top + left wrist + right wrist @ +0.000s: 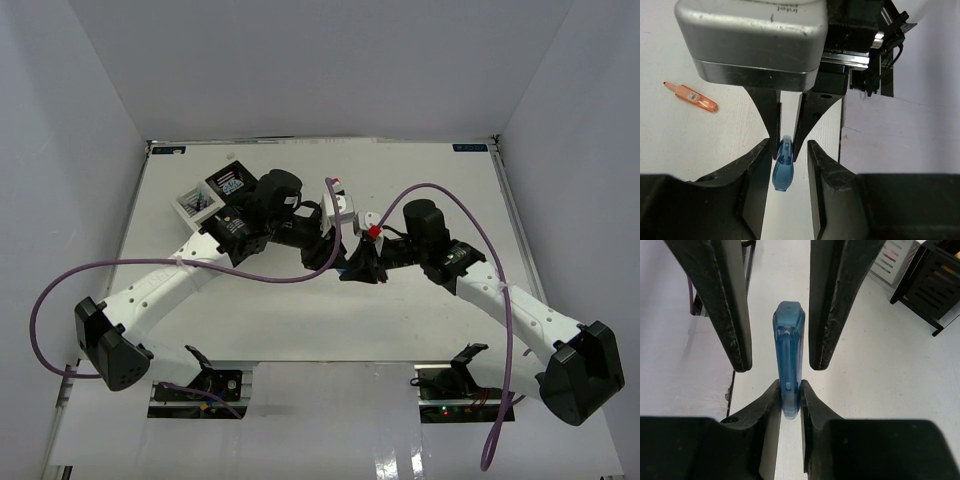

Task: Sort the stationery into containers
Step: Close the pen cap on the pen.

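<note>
Both grippers meet tip to tip over the middle of the table [420, 180]. My right gripper [788, 389] is shut on one end of a blue highlighter [789, 340], which sticks straight out from its fingers. My left gripper [788, 146] is open, its two fingers [840, 295] standing on either side of the highlighter's [783, 170] free end with a gap on each side. An orange highlighter [692, 96] lies flat on the table off to the side. The containers, a black one [228, 183] and a white one [197, 205], stand at the far left.
In the right wrist view a black slatted compartment [935, 280] and a white one [895, 262] sit at the upper right. Purple cables [60, 290] loop beside both arms. White walls enclose the table on three sides.
</note>
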